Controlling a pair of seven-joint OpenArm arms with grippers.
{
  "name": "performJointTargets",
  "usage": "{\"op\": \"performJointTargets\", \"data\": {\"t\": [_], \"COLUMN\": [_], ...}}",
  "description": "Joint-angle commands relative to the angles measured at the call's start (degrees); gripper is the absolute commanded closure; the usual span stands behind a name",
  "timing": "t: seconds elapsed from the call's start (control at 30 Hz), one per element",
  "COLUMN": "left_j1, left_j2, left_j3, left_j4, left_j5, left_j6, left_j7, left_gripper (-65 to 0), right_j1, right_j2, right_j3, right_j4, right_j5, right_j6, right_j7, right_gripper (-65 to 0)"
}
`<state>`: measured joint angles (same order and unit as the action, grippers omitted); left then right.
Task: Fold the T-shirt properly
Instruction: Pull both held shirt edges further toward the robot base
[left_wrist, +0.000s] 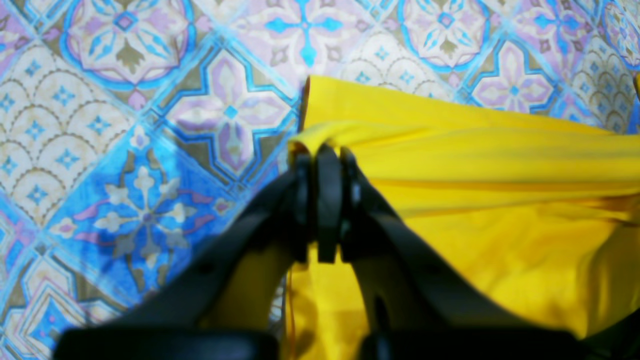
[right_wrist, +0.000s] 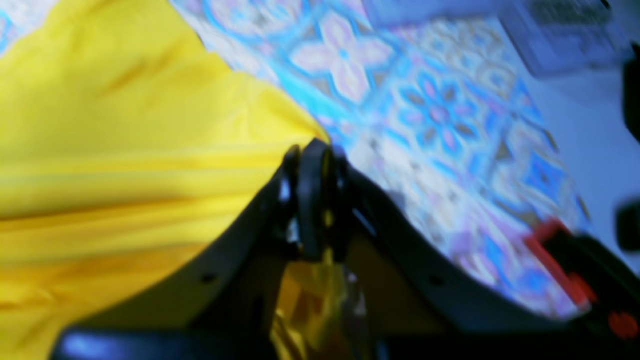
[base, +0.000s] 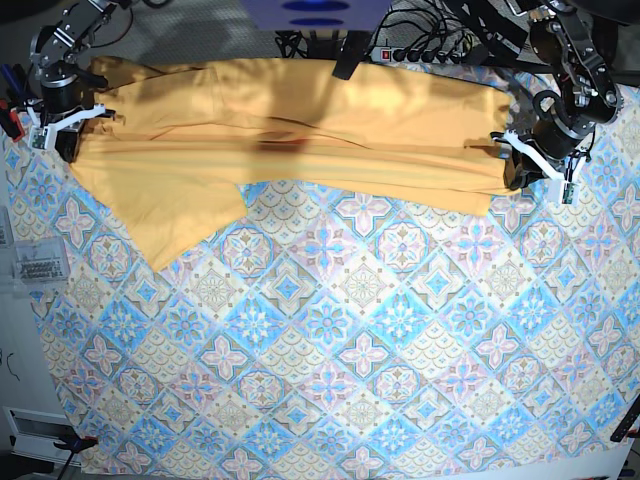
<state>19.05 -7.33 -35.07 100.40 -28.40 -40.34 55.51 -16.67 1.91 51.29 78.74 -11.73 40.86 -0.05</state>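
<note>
Both grippers, left (base: 519, 170) and right (base: 72, 140), are pinched onto opposite ends of the T-shirt (base: 300, 130), stretched lengthwise across the frame's top edge.

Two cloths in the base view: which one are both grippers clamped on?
The plain yellow-orange T-shirt, stretched between the left gripper and right gripper. The blue-and-pink tile-patterned cloth lies flat underneath, ungripped.

The T-shirt (base: 300, 130) is plain yellow-orange, without print. The cloth (base: 340, 360) under it has a tile pattern of blue, pink and cream flowers and diamonds. Both grippers, left (left_wrist: 324, 150) and right (right_wrist: 312, 147), are black.
</note>
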Motion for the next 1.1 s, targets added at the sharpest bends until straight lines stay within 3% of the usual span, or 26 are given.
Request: {"op": "performJointTargets", "data": {"t": [0.0,0.17,0.33,0.6,0.93,1.07], "left_j1": [0.4,0.8,0.9,0.4,0.5,0.4], "left_j2": [-0.8,-1.5,-1.6,-1.6,-1.4,-1.3], "left_j3": [-0.3,-0.2,-0.2,-0.3,-0.8,-0.8], "left_j4": [0.8,0.2,-0.9,-6.1,-6.6,-6.6], "left_j5": [-0.4,-0.3,-0.2,-0.1,-0.3,-0.6], "left_j6": [0.3,0.3,0.3,0.3,0.3,0.3], "left_j7": [-1.0,-1.0,-1.0,-1.2,-1.4,-1.4], "left_gripper": [0.0,0.0,0.0,0.0,-17.4,-19.9], "right_j1": [0.2,-0.9,-0.6,-0.5,-0.4,1.3], "right_j2": [0.6,0.2,0.1,-0.4,-1.8,-1.9], "right_j3": [0.4,0.2,0.2,0.2,0.4,0.6], "right_j4": [0.7,0.6,-1.6,-2.7,-2.3,-2.2], "right_j5": [1.0,0.8,-4.0,-4.1,-4.1,-4.1], "right_j6": [-0.9,-0.9,-0.9,-0.9,-0.9,-0.9], "right_j7": [1.6,1.6,1.6,1.6,1.8,2.5], "right_gripper": [0.0,0.0,-0.1,-1.0,-16.8,-20.6]}}
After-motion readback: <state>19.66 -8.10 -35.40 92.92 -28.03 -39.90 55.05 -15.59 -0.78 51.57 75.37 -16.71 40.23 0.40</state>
